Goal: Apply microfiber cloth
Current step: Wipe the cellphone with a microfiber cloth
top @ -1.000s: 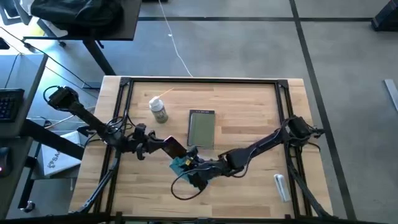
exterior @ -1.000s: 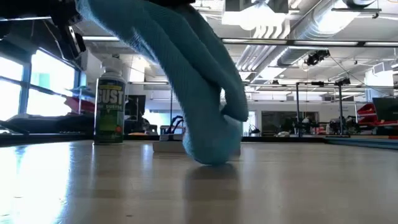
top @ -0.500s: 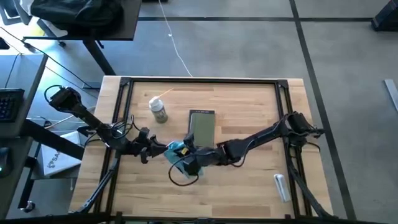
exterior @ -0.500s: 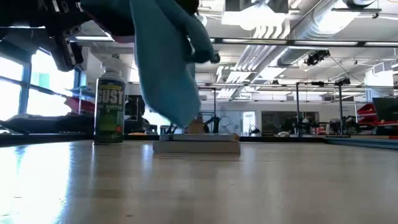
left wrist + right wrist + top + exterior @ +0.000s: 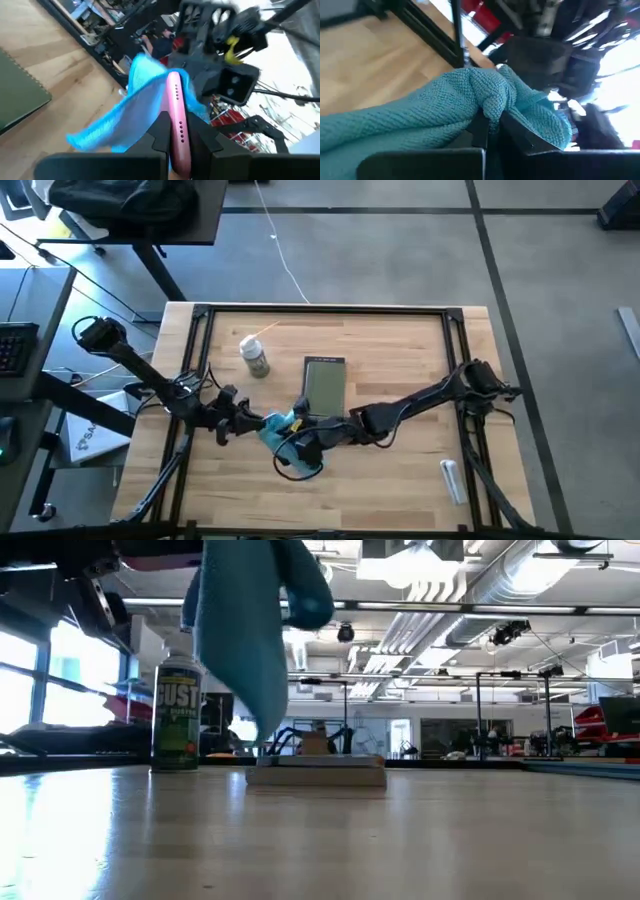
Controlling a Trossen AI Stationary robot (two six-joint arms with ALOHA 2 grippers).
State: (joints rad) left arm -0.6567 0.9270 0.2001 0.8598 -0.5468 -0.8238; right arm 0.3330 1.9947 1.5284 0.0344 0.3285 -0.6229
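Left gripper (image 5: 252, 423) and right gripper (image 5: 300, 438) meet above the surface (image 5: 400, 470) near its front middle, at about 7 o'clock from the grey-green notebook (image 5: 325, 387).

High view: the microfiber cloth (image 5: 281, 425) shows only as a small turquoise bunch between the two grippers; what either one holds cannot be made out there.

Left wrist view: left jaws closed on the edges of a pink phone (image 5: 176, 120), held edge-on, with the cloth (image 5: 132, 107) draped against it and the right arm's gripper body just behind.

Right wrist view: right jaws pinched on a fold of the cloth (image 5: 470, 102), fabric bunched up at the fingertips (image 5: 481, 127).

Low view: the cloth (image 5: 245, 635) hangs down in a long drape, its lower end clear of the surface, in front of the notebook (image 5: 316, 774) lying flat. A green-labelled spray can (image 5: 176, 712) stands upright at 9 o'clock from it.

Surface: light wood planks in a black frame. The can (image 5: 256, 358) stands at 10 o'clock from the notebook; a small white bottle (image 5: 452, 480) lies near the front right corner.

Room: grey floor with dark seams, a white cord trailing away from the back edge, a dark desk at upper left; ceiling ducts and bright windows in the low view.
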